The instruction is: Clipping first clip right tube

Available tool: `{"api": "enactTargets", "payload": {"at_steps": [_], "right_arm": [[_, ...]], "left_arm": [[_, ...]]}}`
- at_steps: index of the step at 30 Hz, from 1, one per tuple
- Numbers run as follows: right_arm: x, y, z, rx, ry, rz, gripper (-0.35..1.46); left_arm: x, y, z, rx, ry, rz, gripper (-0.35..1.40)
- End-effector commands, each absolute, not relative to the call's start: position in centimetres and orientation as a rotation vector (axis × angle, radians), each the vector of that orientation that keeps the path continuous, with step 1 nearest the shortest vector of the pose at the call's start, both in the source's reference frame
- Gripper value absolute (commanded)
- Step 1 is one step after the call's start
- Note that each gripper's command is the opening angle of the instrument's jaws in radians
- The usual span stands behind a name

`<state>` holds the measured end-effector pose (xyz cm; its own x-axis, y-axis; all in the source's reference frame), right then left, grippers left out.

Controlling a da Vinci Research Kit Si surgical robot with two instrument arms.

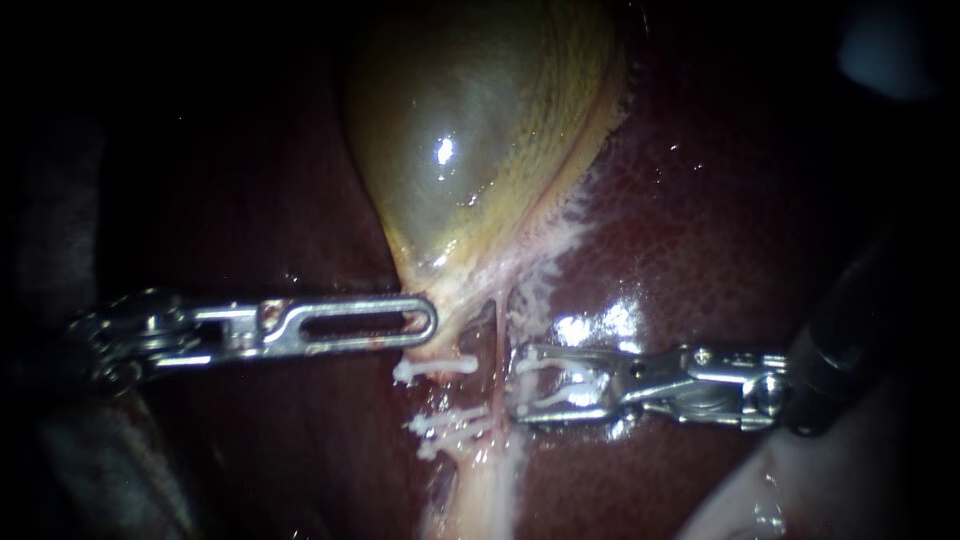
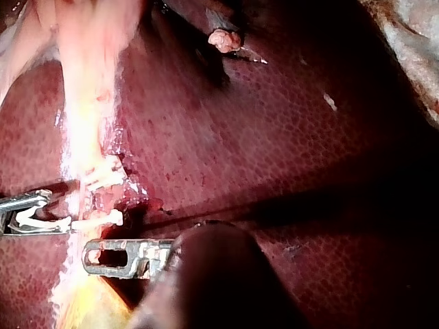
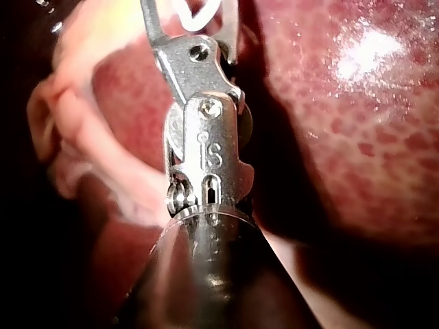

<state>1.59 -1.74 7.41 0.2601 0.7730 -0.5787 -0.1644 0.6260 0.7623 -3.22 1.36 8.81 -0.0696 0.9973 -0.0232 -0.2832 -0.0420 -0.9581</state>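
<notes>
The greenish gallbladder (image 1: 450, 150) lies on the dark red liver (image 1: 700, 230). My left instrument (image 1: 428, 322) comes in from the left, its slotted jaws shut on pale tissue at the gallbladder's neck (image 1: 447, 285); the left wrist view shows it (image 2: 92, 256) beside that yellow tissue. Three white clips (image 1: 435, 367) (image 1: 452, 422) sit on the left tube. The thin reddish right tube (image 1: 497, 335) runs down just beside them. My right instrument (image 1: 520, 383) holds an open white clip (image 1: 560, 385) in its spread jaws, the tips at the right tube. The right wrist view shows this clip (image 3: 195, 17) between the jaws.
Pale fatty strands (image 1: 480, 480) run downward from the clipped tubes. Glistening liver surface (image 1: 610, 325) lies above my right instrument. A pale fold of tissue (image 1: 800, 490) shows at the lower right. In the left wrist view a small pale lump (image 2: 225, 40) sits far ahead on the liver.
</notes>
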Motion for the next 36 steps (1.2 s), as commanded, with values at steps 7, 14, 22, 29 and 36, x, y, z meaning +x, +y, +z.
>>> {"api": "enactTargets", "payload": {"at_steps": [7,14,22,29,36], "right_arm": [[1.64,-1.74,7.48,0.638,1.133,0.7,0.54],[1.66,-1.76,7.59,0.637,1.105,0.69,0.54],[1.74,-1.79,7.65,0.64,1.099,0.684,0.54],[1.85,-1.84,7.7,0.651,1.094,0.672,0.54],[1.91,-1.91,7.71,0.687,1.081,0.671,0.51]], "left_arm": [[-3.22,1.36,8.8,-0.985,-1.024,1.403,-0.35],[-3.21,1.36,8.8,-0.985,-1.024,1.404,-0.35],[-3.21,1.35,8.79,-0.985,-1.025,1.404,-0.35],[-3.21,1.35,8.79,-0.985,-1.025,1.404,-0.35],[-3.21,1.35,8.79,-0.985,-1.025,1.404,-0.35]]}}
